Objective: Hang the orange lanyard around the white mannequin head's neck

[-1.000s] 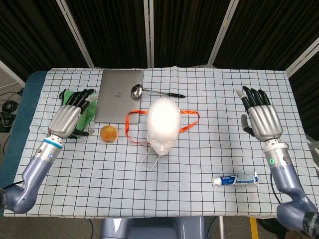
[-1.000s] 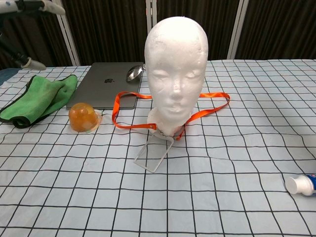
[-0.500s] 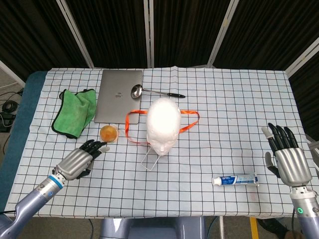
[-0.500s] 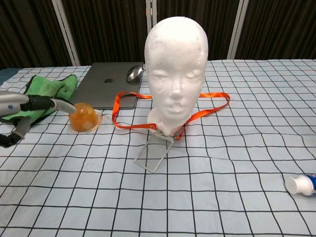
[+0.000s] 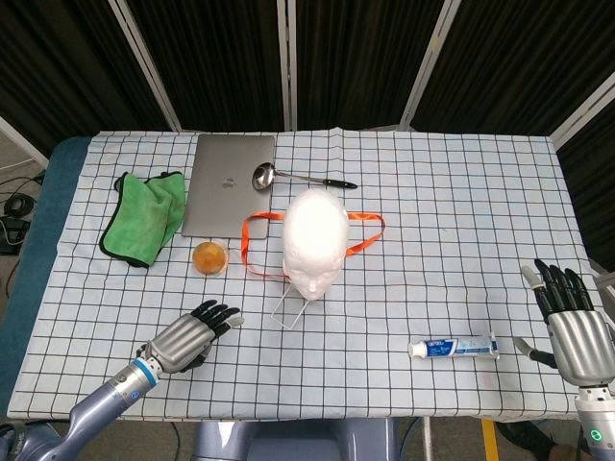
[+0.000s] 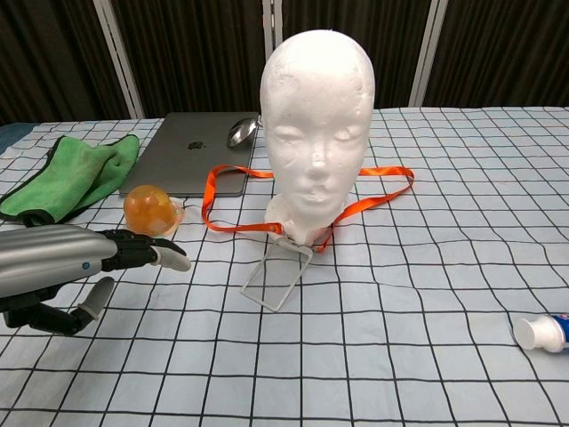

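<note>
Two views, head first. Orange lanyard (image 5: 259, 240) looped around the base of the white mannequin head (image 5: 313, 240) on the table (image 5: 423, 279), its rear stretch hidden behind the head; clear badge holder (image 5: 291, 307) lying just in front of the chin, hard to make out against the checked cloth. Left robot hand (image 5: 188, 336) low over the near left part of the table, fingers extended and apart, holding nothing. Right robot hand (image 5: 575, 317) at the table's right edge, partly cut off by the frame, fingers spread, empty, well apart from the toothpaste tube (image 5: 454, 347).

Chest view next. Left robot hand (image 6: 107, 267) entering from the left, forearm cut off, fingers stretched toward the lanyard (image 6: 222, 196), touching nothing, just in front of the orange dome (image 6: 149, 212). Right robot hand out of frame. Toothpaste tube (image 6: 544, 332) cropped at the right edge. Ladle (image 6: 242, 132) mostly hidden behind the mannequin head (image 6: 316, 124).
</note>
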Motion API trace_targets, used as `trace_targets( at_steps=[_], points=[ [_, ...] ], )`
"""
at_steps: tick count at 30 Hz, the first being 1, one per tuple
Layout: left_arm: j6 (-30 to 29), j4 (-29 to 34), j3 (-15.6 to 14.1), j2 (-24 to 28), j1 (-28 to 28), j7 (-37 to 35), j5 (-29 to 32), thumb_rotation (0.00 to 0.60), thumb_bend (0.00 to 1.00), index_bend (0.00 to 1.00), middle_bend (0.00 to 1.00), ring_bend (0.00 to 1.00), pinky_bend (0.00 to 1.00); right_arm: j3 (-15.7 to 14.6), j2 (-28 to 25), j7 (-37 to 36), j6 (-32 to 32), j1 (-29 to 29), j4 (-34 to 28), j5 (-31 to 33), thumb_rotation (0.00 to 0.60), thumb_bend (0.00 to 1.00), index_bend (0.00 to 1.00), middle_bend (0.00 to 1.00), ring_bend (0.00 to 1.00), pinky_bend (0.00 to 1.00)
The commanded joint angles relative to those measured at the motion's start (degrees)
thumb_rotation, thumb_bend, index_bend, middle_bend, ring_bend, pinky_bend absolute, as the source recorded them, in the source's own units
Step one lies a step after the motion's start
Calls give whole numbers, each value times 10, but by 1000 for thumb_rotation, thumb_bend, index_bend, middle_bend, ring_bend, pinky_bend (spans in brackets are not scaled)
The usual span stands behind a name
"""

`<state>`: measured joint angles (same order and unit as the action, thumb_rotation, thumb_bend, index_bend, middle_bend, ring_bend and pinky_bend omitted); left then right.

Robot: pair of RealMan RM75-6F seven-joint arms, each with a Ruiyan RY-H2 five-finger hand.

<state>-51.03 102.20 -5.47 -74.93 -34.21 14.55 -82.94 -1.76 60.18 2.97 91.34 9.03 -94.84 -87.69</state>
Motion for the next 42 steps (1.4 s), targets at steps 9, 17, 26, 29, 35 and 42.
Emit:
trace_targets(
  at_steps=[9,17,26,29,35,42],
  points=[
    [36,-33,53,-75,-38,45,77,600,1000,0,0,0,0,10,0,-2,-8,-9,-2,-8,600,0,0,0,0,0],
    [66,-79,72,-136,-67,61,123,600,1000,0,0,0,0,16,2,5,-14,-12,-4,-12,600,0,0,0,0,0],
    [80,-87,67,-161,-83,92,168,600,1000,0,0,0,0,19,2,-7,-25,-15,-4,-14,600,0,0,0,0,0],
    [88,-77,61,-159,-89,103,188,600,1000,0,0,0,0,20,3,-7,-25,-16,-5,-18,600,0,0,0,0,0],
    [92,-39,39,-146,-99,136,219,600,1000,0,0,0,0,21,4,-5,-25,-19,-8,-25,600,0,0,0,0,0],
    [89,0,25,-133,-124,181,277,600,1000,0,0,0,0,24,5,-3,-24,-23,-9,-31,600,0,0,0,0,0]
  ],
)
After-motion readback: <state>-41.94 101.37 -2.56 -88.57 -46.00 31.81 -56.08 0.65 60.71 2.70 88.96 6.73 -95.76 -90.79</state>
